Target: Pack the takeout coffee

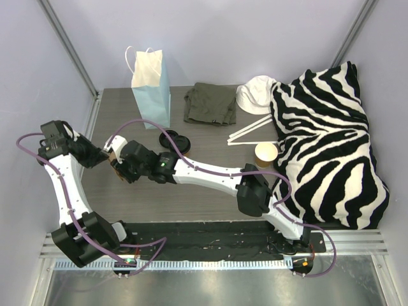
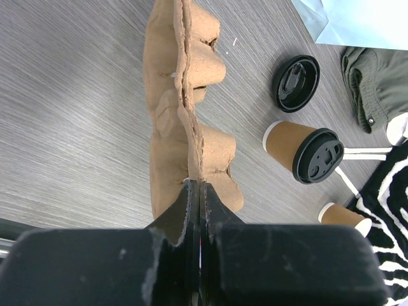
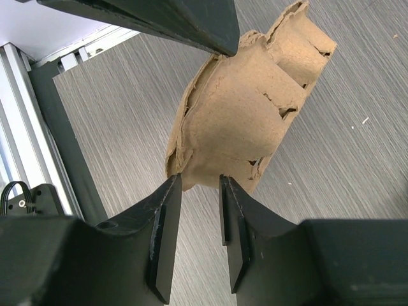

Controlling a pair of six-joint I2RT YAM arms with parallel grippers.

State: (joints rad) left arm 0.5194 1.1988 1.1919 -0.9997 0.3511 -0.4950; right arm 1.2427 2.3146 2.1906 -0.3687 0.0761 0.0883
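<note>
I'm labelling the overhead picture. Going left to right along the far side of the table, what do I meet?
Blue paper bag → dark green folded cloth → white fabric item → zebra-striped cushion.

I see the pulp carrier [image 2: 172, 95] on edge, a loose black lid [image 2: 296, 83] near the blue bag [image 1: 153, 89]

Pale lilac walls [image 1: 210, 32] close the upper part of the frame, with metal posts [image 1: 70, 46] in both upper corners; the surface [image 1: 191, 203] is grey wood grain.
</note>
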